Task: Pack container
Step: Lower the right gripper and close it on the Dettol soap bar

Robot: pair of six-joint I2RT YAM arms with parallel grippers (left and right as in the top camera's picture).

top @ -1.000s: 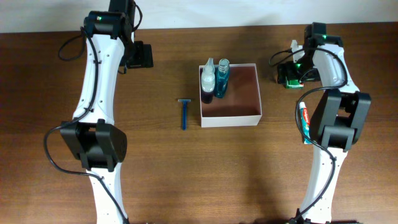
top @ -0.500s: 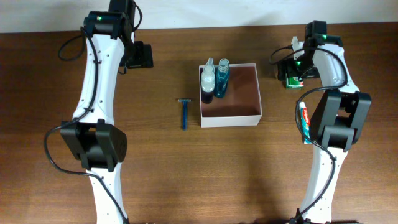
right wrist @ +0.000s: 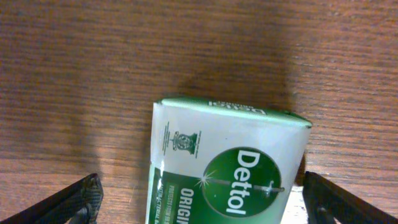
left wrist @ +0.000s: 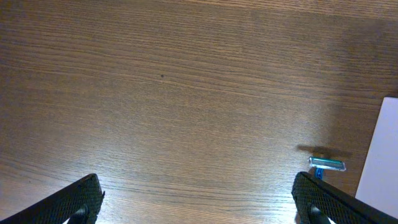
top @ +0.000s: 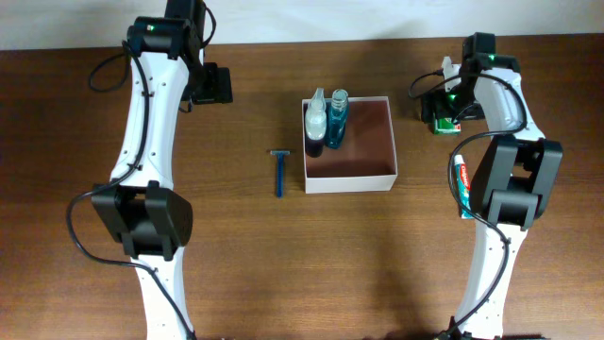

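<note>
The container [top: 363,142], a shallow white box with a pinkish-brown inside, sits mid-table. Two bottles [top: 326,119] stand in its left side. A blue razor [top: 279,173] lies on the table to its left. A green Dettol soap packet [top: 440,122] lies to its right and fills the right wrist view [right wrist: 230,168]. My right gripper [right wrist: 200,186] is open, with one finger on each side of the packet, and shows in the overhead view [top: 445,102]. My left gripper [left wrist: 196,190] is open and empty over bare wood at the far left [top: 215,85].
A toothpaste tube [top: 463,185] lies at the right, partly under the right arm. In the left wrist view the razor head [left wrist: 327,164] and the container's white wall [left wrist: 380,163] show at the right edge.
My right gripper has shifted slightly over the green packet. The left arm and the other objects have not moved.
</note>
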